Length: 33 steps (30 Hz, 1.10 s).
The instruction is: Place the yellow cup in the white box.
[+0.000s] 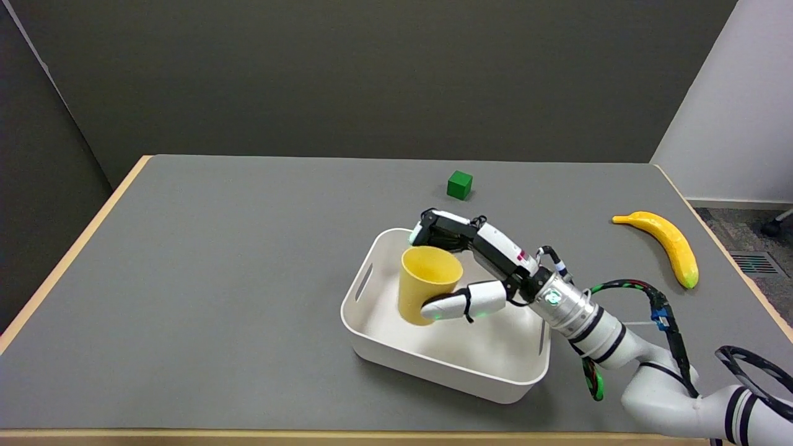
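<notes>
The yellow cup (424,284) stands upright inside the white box (396,356), toward its left half. My right hand (477,263) reaches in over the box from the lower right and holds the cup, with the thumb across the cup's near side and the other fingers behind its far rim. The cup's base is hidden by the thumb and the box wall, so I cannot tell whether it rests on the box floor.
A green cube (460,184) sits on the grey table beyond the box. A yellow banana (666,243) lies at the right, near the table's right edge. The arm with its cables crosses the lower right corner.
</notes>
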Each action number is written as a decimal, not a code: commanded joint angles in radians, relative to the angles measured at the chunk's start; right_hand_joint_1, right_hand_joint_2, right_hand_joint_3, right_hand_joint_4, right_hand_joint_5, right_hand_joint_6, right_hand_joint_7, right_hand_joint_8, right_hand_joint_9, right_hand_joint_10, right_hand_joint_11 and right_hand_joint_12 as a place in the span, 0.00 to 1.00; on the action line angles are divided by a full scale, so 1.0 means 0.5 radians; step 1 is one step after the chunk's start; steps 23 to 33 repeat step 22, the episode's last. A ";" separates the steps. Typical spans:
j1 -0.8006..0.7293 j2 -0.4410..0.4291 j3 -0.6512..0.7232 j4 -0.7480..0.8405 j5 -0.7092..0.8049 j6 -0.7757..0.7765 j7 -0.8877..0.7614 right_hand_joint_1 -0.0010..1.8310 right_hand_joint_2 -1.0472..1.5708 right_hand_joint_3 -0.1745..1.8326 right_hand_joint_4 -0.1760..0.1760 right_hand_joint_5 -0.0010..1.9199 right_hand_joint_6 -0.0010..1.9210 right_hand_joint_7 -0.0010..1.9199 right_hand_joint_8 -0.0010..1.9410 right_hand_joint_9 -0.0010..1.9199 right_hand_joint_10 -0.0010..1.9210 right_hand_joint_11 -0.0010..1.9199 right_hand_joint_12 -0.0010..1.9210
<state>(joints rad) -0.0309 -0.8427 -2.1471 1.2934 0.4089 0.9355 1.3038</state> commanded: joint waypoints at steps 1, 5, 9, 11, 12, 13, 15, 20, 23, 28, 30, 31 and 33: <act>-0.064 -0.097 0.005 -0.181 0.002 0.337 -0.024 0.48 0.62 0.53 0.65 0.05 0.17 0.03 0.06 0.02 0.10 0.01 0.40; -0.062 -0.118 0.038 -0.157 -0.017 0.337 -0.032 0.45 0.61 0.49 0.63 0.02 0.08 0.00 0.00 0.00 0.00 0.00 0.03; -0.062 -0.118 0.058 -0.129 -0.027 0.321 -0.032 0.45 0.61 0.44 0.63 0.01 0.10 0.00 0.00 0.00 0.00 0.00 0.00; -0.062 -0.118 0.074 -0.118 -0.042 0.315 -0.032 0.45 0.59 0.48 0.63 0.03 0.07 0.00 0.00 0.00 0.00 0.00 0.00; -0.062 -0.119 0.079 -0.111 -0.042 0.314 -0.032 0.45 0.59 0.48 0.64 0.03 0.07 0.00 0.00 0.00 0.00 0.00 0.00; -0.062 -0.120 0.085 -0.102 -0.042 0.318 -0.032 0.45 0.59 0.48 0.65 0.03 0.07 0.00 0.00 0.00 0.00 0.00 0.00; -0.062 -0.124 0.106 -0.076 -0.042 0.334 -0.035 0.44 0.59 0.48 0.64 0.03 0.07 0.00 0.00 0.00 0.00 0.00 0.00; -0.064 -0.134 0.187 0.021 -0.017 0.459 -0.037 0.41 0.59 0.48 0.64 0.03 0.07 0.00 0.00 0.00 0.00 0.00 0.00; -0.064 -0.137 0.210 0.051 0.024 0.522 -0.037 0.40 0.59 0.48 0.63 0.03 0.07 0.00 0.00 0.00 0.00 0.00 0.00; -0.064 -0.137 0.210 0.051 0.024 0.522 -0.037 0.40 0.59 0.48 0.63 0.03 0.07 0.00 0.00 0.00 0.00 0.00 0.00; -0.064 -0.137 0.210 0.051 0.024 0.522 -0.037 0.40 0.59 0.48 0.63 0.03 0.07 0.00 0.00 0.00 0.00 0.00 0.00; -0.064 -0.137 0.210 0.051 0.024 0.522 -0.037 0.40 0.59 0.48 0.63 0.03 0.07 0.00 0.00 0.00 0.00 0.00 0.00; -0.064 -0.137 0.210 0.051 0.024 0.522 -0.037 0.40 0.59 0.48 0.63 0.03 0.07 0.00 0.00 0.00 0.00 0.00 0.00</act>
